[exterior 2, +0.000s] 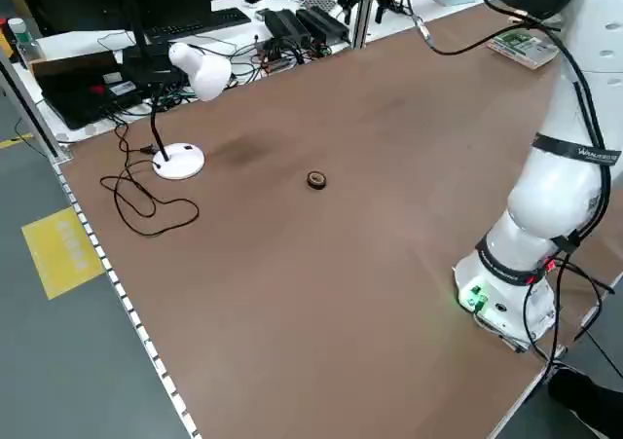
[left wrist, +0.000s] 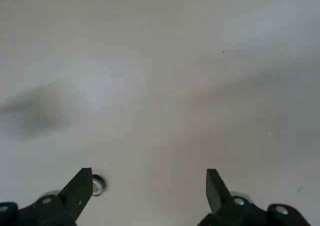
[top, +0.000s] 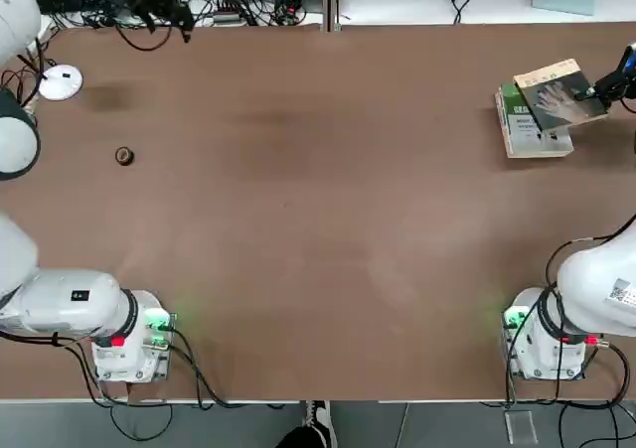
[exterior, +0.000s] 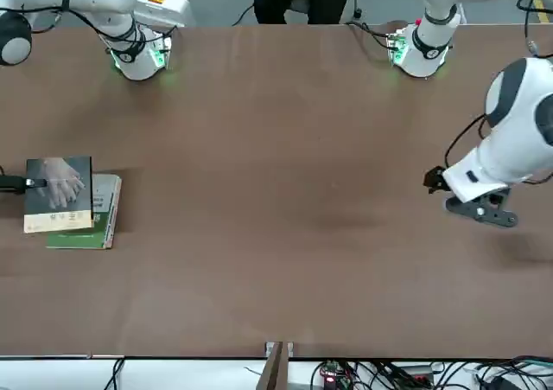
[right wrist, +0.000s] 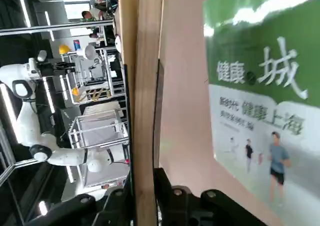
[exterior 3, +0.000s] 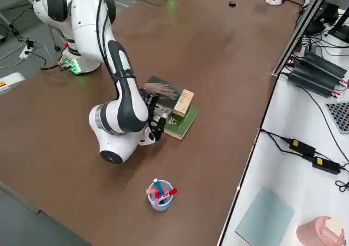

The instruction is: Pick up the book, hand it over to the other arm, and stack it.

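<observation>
Nearest the overhead camera: two arm bases are sitting at the table's 6 o'clock edge, one per side.
Book: one small dark grey book with a pale hand picture is being held at the table's 2 o'clock area in the top view, tilted and overlapping the green-and-white book; whether the two are touching cannot be told.
Right gripper: the right gripper is pinching the book's outer edge with its fingers nearly together.
Green-and-white book: one is lying flat on the table, partly under the grey one.
Left gripper: the left gripper is hanging over bare table at the 9 o'clock side with its fingers spread wide, holding nothing.
Small round object: one is lying at 9 o'clock.
Lamp: one white desk lamp is standing at 10 o'clock.
Cup: one clear cup is holding red and blue pens, near the table edge beside the right arm.
</observation>
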